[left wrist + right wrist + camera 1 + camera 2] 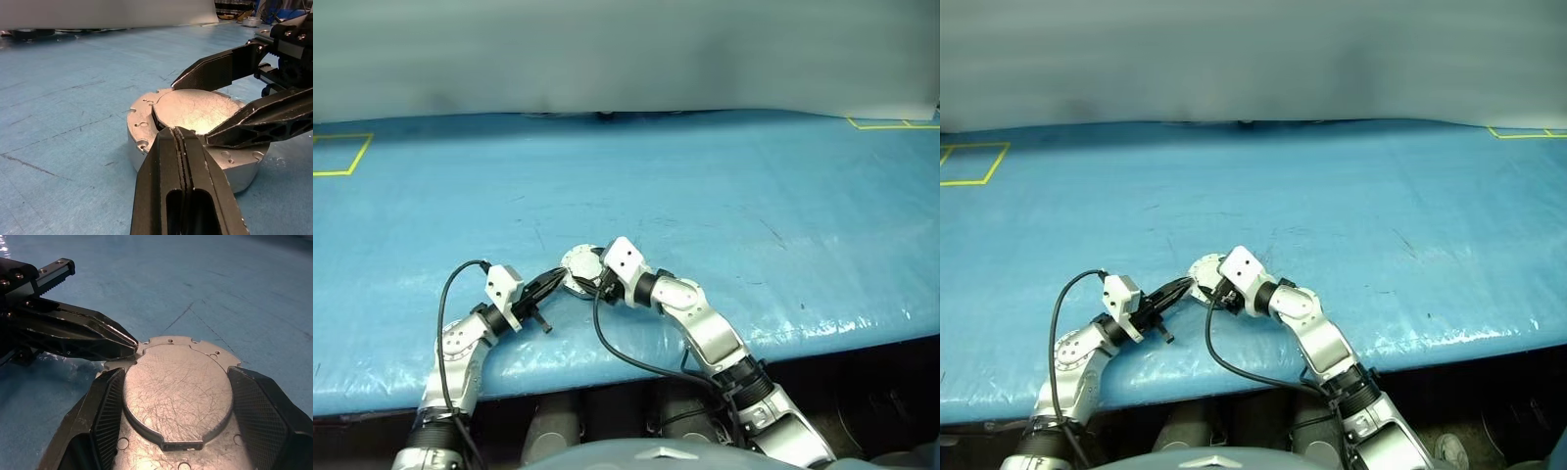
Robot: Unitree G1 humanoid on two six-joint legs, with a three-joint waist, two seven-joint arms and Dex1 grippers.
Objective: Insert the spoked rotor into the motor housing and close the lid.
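one lid [177, 394] shows, a round silver-grey disc lying flat with its plain raised circle facing up, seated on one motor housing [146, 142]. the pair make a single low puck on the blue surface [734, 196], near its front edge and between the two arms. being round, the puck has no long axis; its flat faces are level and the lid's outer side points straight up. small screw holes ring the lid's flange. with the lid on, whatever is inside the housing is hidden.

two pincers are at the puck. the right pincer [176, 416] is spread, one finger on each side of the lid's raised circle, the ribbed pads [110, 416] close against its edge; whether they press it i cannot tell. the left pincer [178, 134] is pressed together, its two fingers closed into one black wedge with nothing between them, and its tip rests at the rim of the raised circle on the side towards the left arm. in the right wrist view that closed tip meets the lid's flange just beside the circle.

two yellow tape outlines [337, 155] mark the far corners of the surface, well apart from the puck.
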